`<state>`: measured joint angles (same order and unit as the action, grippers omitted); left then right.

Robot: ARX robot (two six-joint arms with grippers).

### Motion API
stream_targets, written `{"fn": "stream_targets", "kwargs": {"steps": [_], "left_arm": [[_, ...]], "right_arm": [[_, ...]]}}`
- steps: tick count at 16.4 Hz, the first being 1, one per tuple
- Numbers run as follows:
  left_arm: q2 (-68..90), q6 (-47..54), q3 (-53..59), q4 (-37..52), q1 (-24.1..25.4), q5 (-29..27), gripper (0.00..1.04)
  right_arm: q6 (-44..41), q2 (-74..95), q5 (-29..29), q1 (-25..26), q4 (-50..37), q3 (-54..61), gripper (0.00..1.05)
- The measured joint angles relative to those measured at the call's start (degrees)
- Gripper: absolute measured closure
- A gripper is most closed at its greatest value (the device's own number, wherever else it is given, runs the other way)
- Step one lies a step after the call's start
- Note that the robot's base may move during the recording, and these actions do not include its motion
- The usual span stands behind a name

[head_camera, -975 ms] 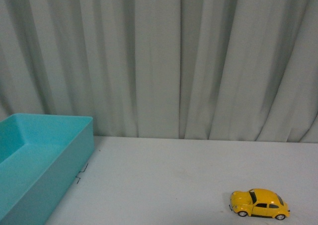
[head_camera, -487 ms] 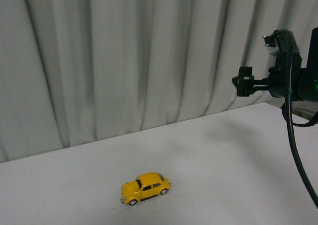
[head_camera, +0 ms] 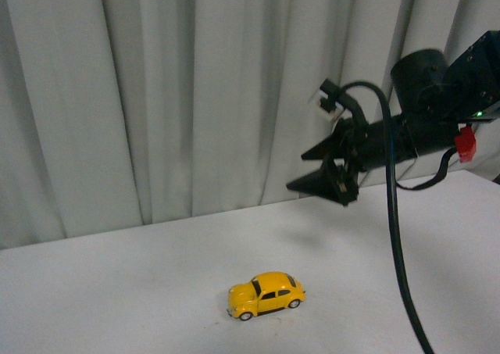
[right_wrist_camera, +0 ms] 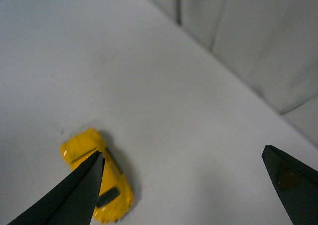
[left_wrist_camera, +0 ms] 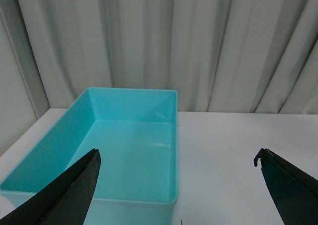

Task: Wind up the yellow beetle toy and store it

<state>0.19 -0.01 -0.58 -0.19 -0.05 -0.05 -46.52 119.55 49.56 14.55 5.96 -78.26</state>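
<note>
The yellow beetle toy point(head_camera: 266, 295) sits on its wheels on the white bench point(head_camera: 117, 291), touched by nothing. The right end effector point(head_camera: 297, 173) hangs above it, fingers spread wide (one overlaps the car in the wrist view). The left end effector point(left_wrist_camera: 177, 154), fingers likewise apart, faces an open teal bin point(left_wrist_camera: 133, 90) before the curtain point(head_camera: 195, 96).
</note>
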Motion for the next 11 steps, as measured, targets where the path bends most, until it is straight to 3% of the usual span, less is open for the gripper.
{"fn": "stream_targets", "kwargs": {"steps": [3, 6, 11], "left_arm": [[0.00, 0.00, 0.00, -0.02, 0.00, 0.02, 0.07], [0.00, 0.00, 0.00, 0.02, 0.00, 0.02, 0.07], [0.00, 0.00, 0.00, -0.02, 0.00, 0.02, 0.07]], "right_arm": [[-21.09, 4.72, 0.15, -0.74, 19.21, -2.58, 0.06], [-35.93, 8.76, -1.36, -1.57, 29.66, -7.45, 0.06], [-45.55, 16.94, -3.26, -4.11, 36.94, -15.06, 0.06]]}}
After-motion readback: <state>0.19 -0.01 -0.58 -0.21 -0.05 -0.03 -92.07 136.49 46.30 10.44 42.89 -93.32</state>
